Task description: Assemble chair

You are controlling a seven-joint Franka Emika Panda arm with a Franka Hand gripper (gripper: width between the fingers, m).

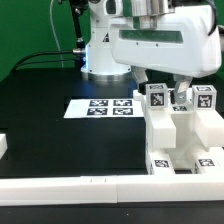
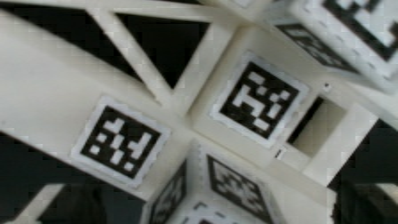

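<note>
Arm over chair [image 1: 180, 125], at 4 o'clock on the black surface [image 1: 50, 110].
Fingers [image 1: 178, 88] down among the tagged posts; grip open. Advise slow, square alignment before pressing.

No legible text, only marker tags [image 2: 263, 100].
</note>
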